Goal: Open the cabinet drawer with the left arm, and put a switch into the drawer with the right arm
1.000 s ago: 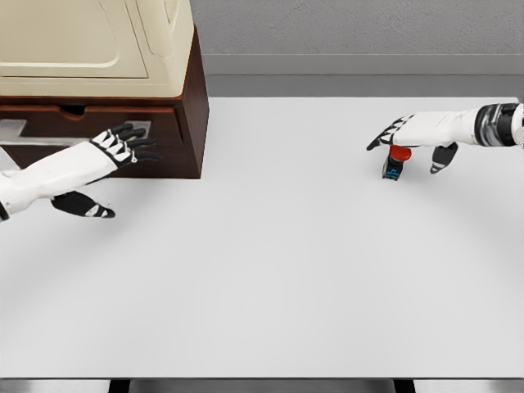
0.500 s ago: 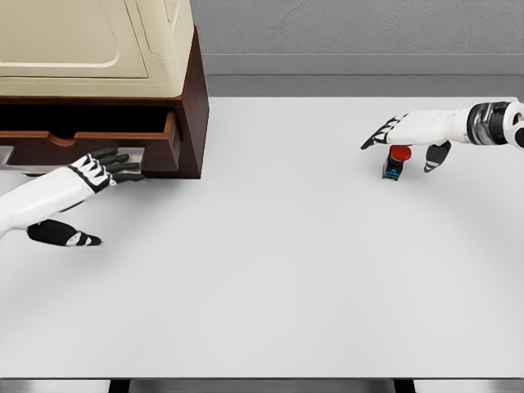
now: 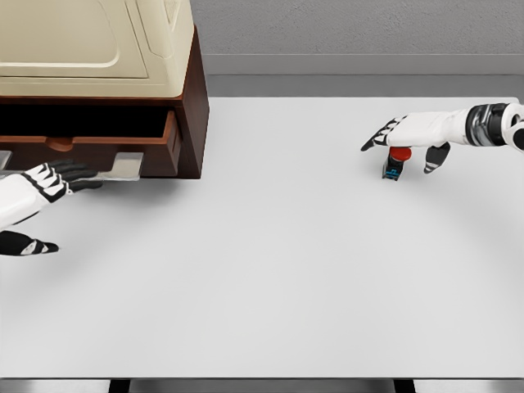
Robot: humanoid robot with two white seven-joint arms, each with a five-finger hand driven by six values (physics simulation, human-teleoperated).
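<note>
left hand (image 3: 45,182) first: fingers lie flat along the grey handle plate (image 3: 115,168) at the front of the drawer (image 3: 90,147), thumb hanging below and apart. nothing is enclosed; i read it as a hooked, relaxed hand, not a clamp. right hand (image 3: 407,137) hovers spread above the switch (image 3: 395,161), fingers splayed, thumb down on the far side, gripping nothing.

largest to smallest:
- white table (image 3: 278,270), bare across the middle.
- cabinet (image 3: 98,82) at the back left corner, cream top over a dark brown body.
- drawer pulled partly out; dark gap shows above its front panel.
- switch, red cap on a dark base with a blue patch, upright near the table's right side, well apart from the cabinet.

step in hand, my judgement: drawing the drawer out. to do it well i'd pull straight along the drawer's travel, keep fingertips hooked behind the plate so they don't slide off, and open it enough for a hand to come in from above.

contents: drawer interior is in shadow; i cannot tell whether anything lies inside.
</note>
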